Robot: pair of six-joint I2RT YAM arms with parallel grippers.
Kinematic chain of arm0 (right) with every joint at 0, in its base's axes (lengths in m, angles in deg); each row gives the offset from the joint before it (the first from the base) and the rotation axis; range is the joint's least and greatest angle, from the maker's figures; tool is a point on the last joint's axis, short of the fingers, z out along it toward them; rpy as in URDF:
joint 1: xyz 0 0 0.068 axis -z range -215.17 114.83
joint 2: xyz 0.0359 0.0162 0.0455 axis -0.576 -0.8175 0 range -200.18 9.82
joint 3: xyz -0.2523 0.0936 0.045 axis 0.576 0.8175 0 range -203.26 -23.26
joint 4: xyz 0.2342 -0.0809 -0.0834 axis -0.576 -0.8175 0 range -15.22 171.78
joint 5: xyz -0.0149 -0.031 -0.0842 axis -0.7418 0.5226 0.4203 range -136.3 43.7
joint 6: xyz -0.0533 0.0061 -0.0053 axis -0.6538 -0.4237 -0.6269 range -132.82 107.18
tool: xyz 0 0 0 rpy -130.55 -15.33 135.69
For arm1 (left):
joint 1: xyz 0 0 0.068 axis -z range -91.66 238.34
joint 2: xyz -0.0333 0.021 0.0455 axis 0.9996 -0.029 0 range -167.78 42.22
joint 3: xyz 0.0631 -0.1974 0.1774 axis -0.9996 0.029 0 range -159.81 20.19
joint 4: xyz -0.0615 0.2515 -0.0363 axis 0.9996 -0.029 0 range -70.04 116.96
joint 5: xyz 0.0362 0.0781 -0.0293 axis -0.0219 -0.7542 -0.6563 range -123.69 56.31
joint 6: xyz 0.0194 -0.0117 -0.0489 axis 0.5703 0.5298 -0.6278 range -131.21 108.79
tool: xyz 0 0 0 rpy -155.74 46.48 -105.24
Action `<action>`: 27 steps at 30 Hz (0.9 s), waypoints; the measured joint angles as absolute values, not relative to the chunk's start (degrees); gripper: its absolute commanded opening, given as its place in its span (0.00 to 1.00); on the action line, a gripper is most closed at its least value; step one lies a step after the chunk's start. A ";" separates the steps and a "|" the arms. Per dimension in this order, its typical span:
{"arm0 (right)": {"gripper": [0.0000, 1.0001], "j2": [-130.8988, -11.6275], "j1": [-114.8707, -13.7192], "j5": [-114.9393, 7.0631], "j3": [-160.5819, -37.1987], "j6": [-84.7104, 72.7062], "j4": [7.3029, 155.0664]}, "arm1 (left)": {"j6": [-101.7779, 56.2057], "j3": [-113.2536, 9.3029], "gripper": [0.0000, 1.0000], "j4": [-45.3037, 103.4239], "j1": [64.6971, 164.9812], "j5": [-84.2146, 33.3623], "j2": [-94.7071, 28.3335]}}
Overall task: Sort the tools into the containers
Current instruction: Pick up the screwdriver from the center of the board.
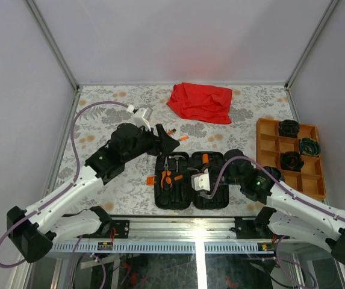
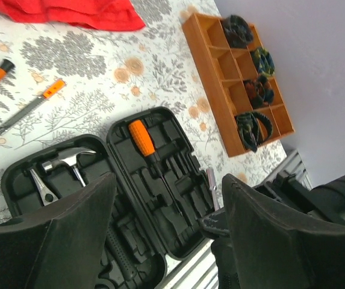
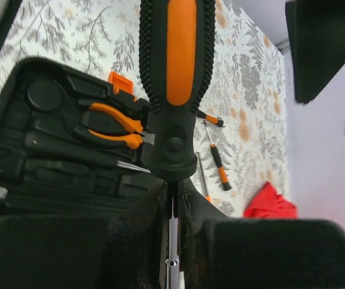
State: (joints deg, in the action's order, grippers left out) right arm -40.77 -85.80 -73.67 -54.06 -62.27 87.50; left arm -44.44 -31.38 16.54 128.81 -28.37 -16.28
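Right gripper (image 3: 172, 208): we see it pinching a black-and-orange rubber-handled screwdriver (image 3: 175, 72) at its shaft, over the open black hard case (image 3: 52, 150).
Left gripper (image 2: 169, 208): spread, near that case.

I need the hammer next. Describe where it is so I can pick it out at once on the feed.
Find the open black tool case at the middle of the near edge of the floral table. In its left half, at the far end just right of the orange-handled pliers, lies the hammer. Its bare steel claw head sets it apart from the orange-gripped tools around it.
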 measured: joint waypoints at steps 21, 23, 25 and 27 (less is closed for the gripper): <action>0.01 -37.91 -85.80 -61.94 -65.32 -96.39 50.75 | -34.17 -33.54 0.68 13.18 134.99 -7.56 -23.82; 0.01 -37.60 -85.80 -60.67 -65.04 -97.20 50.82 | -33.40 -34.33 0.67 12.91 136.35 -7.32 -24.61; 0.01 -37.34 -85.80 -59.75 -64.58 -98.03 50.75 | -32.97 -34.68 0.66 12.89 137.92 -7.23 -25.64; 0.01 -37.21 -85.80 -59.16 -64.42 -98.55 50.80 | -32.81 -34.77 0.65 12.80 139.39 -7.34 -27.01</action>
